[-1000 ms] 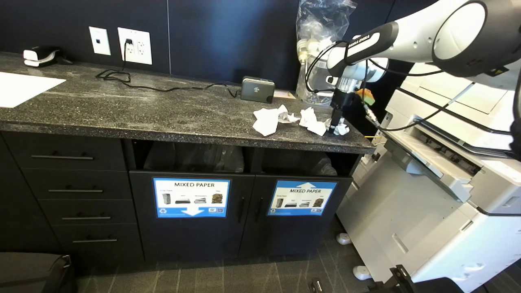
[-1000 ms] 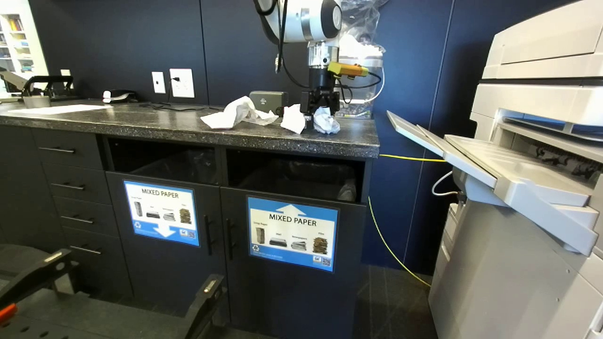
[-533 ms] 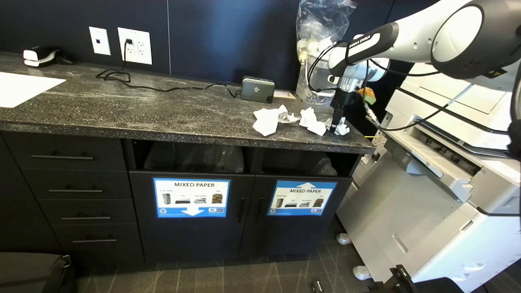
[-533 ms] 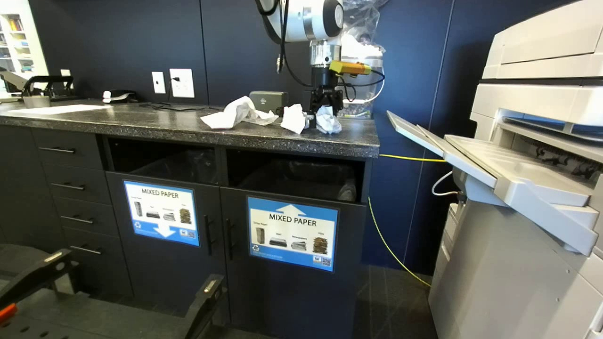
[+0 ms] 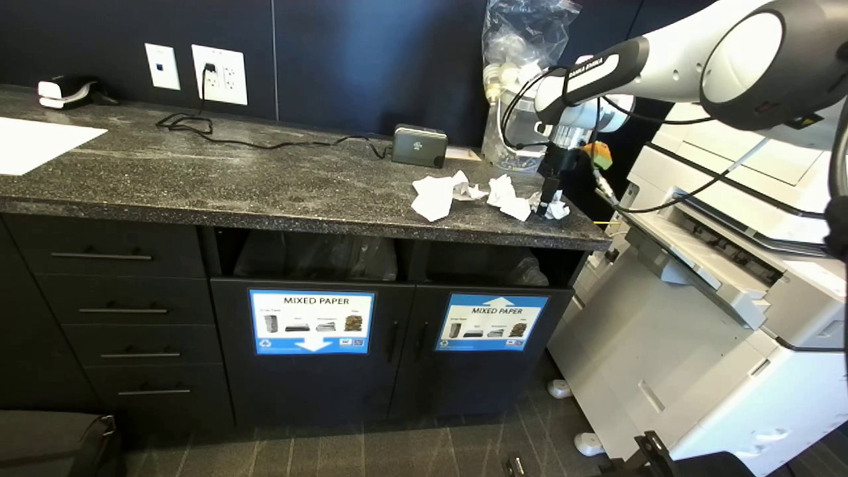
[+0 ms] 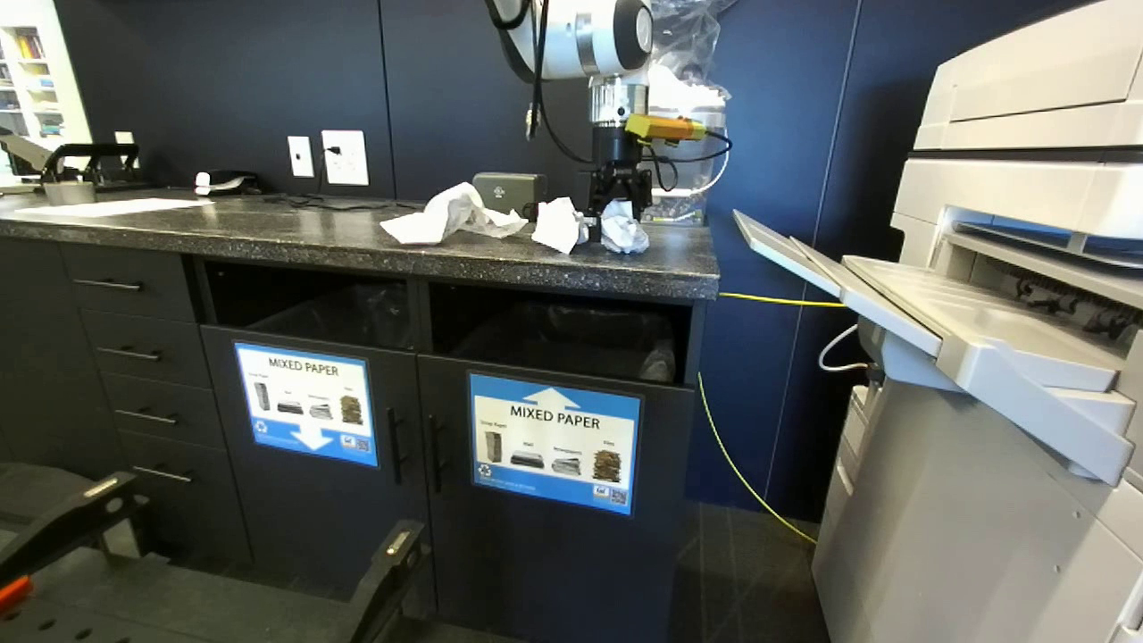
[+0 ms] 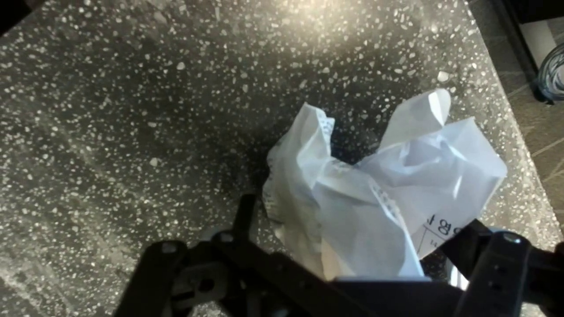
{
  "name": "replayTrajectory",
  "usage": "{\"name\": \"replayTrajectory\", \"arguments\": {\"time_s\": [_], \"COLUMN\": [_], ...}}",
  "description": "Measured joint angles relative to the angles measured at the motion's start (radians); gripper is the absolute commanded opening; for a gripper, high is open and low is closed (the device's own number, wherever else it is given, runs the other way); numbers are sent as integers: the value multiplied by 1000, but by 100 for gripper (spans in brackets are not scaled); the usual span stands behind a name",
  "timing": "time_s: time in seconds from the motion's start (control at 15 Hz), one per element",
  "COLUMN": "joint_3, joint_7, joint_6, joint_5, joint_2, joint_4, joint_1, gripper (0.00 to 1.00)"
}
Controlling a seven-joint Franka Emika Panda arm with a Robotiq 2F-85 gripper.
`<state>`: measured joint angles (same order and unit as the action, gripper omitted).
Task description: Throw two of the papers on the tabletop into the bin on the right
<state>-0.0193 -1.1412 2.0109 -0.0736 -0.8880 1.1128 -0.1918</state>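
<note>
"Jaws first: how do they stand?"

"Apart. The black two-fingered gripper (image 7: 357, 224) points down at the dark, white-flecked countertop (image 5: 265, 175), its fingers (image 7: 244, 215) spread on either side of a crumpled white sheet of paper (image 7: 361, 198) with black print. A strip of countertop shows between one finger and the sheet; whether the other touches it cannot be told."

"And that sheet rests where?"

"On the countertop, near its end, in both exterior views. A folded white scrap of paper (image 6: 556, 225) lies just beside the gripper. Farther along is a larger white crumple of paper (image 6: 446, 214), one piece or two, hard to tell. A small grey-green box (image 6: 509, 190) sits behind them."

"And the bin?"

"A black plastic-lined bin (image 6: 598, 335) shows inside the right-hand compartment below the countertop, its upper part visible over a black door (image 6: 554, 563) bearing a blue-and-white MIXED PAPER sign (image 6: 554, 442). The printed sheet lies above it, up on the countertop."
</note>
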Motion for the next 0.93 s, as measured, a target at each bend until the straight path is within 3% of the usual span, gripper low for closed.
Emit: {"name": "replayTrajectory", "arguments": {"time_s": [0.13, 0.6, 0.93], "joint_3": [0, 0, 1], "joint_7": [3, 14, 20], "joint_6": [0, 0, 0], "joint_5": [0, 0, -2], "joint_2": [-1, -2, -2], "joint_4": [-2, -6, -10], "joint_1": [0, 0, 0], "gripper": [68, 15, 13]}}
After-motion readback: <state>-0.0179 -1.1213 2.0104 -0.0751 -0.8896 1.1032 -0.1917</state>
